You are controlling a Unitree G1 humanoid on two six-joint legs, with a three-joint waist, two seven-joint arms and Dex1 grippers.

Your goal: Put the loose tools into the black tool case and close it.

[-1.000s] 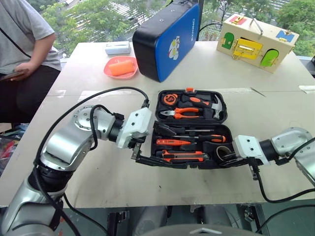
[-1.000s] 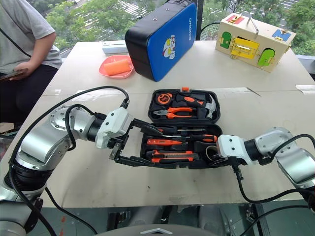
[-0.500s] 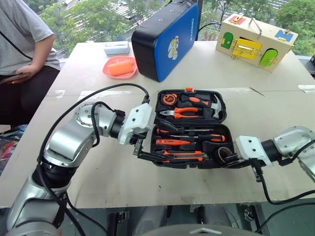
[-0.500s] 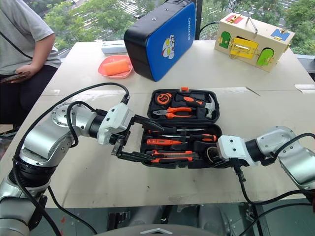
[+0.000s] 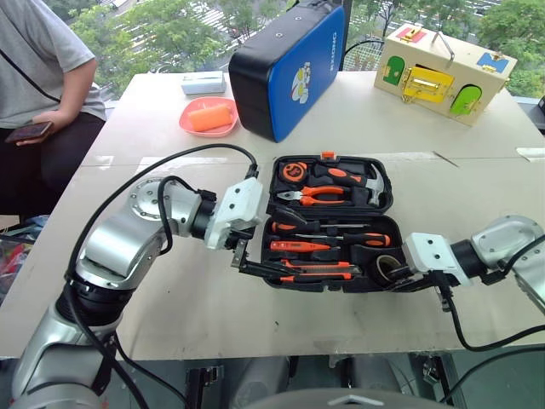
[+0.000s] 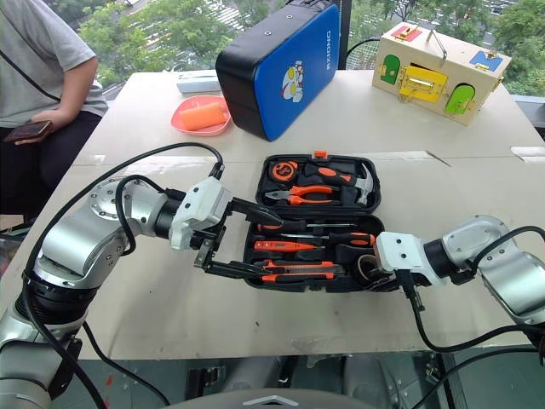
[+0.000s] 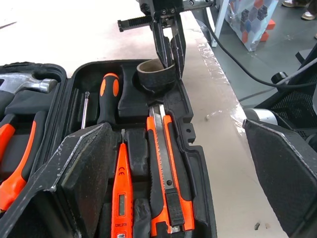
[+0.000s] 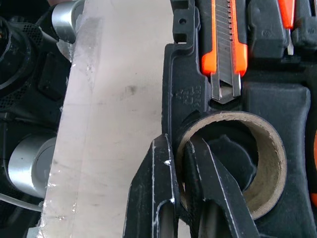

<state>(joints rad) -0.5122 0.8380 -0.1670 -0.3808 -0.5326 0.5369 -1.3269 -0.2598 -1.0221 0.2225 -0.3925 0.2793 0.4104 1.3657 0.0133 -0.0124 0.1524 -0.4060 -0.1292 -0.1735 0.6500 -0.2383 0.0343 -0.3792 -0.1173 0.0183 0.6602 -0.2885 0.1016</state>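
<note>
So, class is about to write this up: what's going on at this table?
A humanoid robot is packing a black tool case lying open on the table. Its right gripper pinches the wall of the tape roll sitting in its recess. The left gripper stands wide open at the case's other end. The lid is not yet closed.

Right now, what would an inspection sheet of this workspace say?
Surface: pale table, taped seam.
Job's things: black tool case lying open; utility knife, screwdrivers and tape roll in its recesses.
Clutter: blue case, wooden latch box, pink tray.
Grippers: left gripper jaws wide open at the case's left end; right gripper jaws pinching the roll's wall.
Cables: black cable looped over each arm.
Surroundings: seated person, trees outside.
</note>
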